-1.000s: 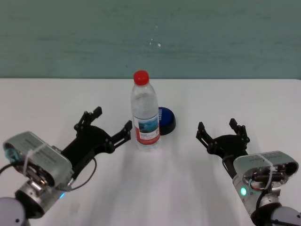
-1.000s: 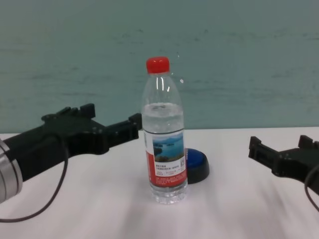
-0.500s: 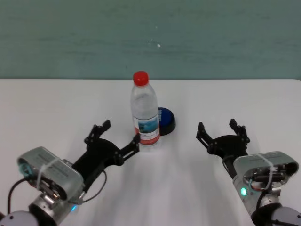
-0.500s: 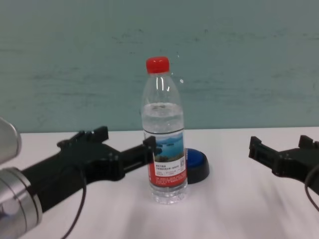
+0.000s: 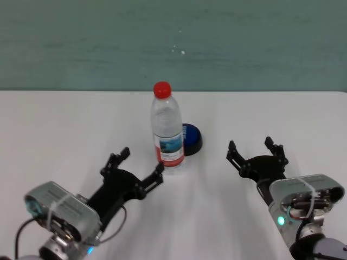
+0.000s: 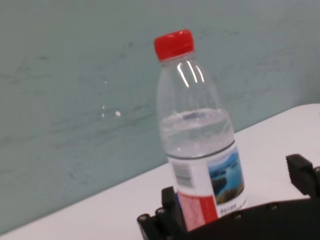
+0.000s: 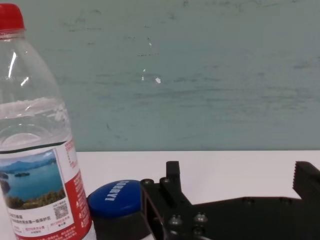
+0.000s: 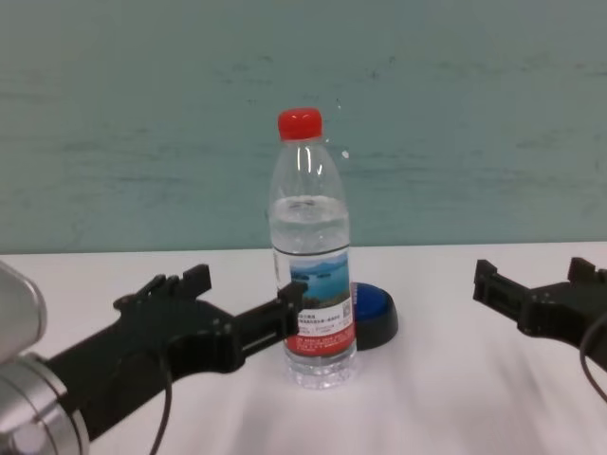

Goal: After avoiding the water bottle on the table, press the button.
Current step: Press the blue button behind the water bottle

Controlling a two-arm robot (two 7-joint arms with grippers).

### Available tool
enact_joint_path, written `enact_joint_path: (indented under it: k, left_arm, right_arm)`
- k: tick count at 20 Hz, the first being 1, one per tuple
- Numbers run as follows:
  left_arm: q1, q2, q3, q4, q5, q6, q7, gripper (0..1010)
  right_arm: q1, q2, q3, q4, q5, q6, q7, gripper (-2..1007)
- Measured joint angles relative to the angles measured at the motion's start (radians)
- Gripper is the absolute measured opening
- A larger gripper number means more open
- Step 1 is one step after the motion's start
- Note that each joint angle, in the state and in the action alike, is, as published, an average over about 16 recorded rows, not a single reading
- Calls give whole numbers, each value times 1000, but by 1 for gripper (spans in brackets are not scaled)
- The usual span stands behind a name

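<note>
We see the water bottle [image 5: 167, 130] standing upright near the middle of the table [image 5: 65, 124], red cap on, clear water filling it to a little above the label. Just behind it, on its right side and partly hidden by it, sits the blue-domed button [image 5: 191, 138] on its black base. Our left gripper [image 5: 142, 168] lies low over the table with its fingers spread; one fingertip [image 8: 292, 296] is at the bottle's label, the other well out to the left. Our right gripper [image 5: 255, 149] rests farther right, fingers spread apart, near the button but apart from it.
</note>
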Motion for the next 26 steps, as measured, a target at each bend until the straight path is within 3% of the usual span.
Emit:
enact_joint_path:
  k: [14,26]
  left_arm:
    - [8,-21,-15,56,-23,-59,-6,1000]
    - [5,-27,-14,74,-16,-41,-1,1000]
  right_arm:
    - [0,0,0,0,0,0,0,1003]
    - [0,0,0,0,0,0,0,1003]
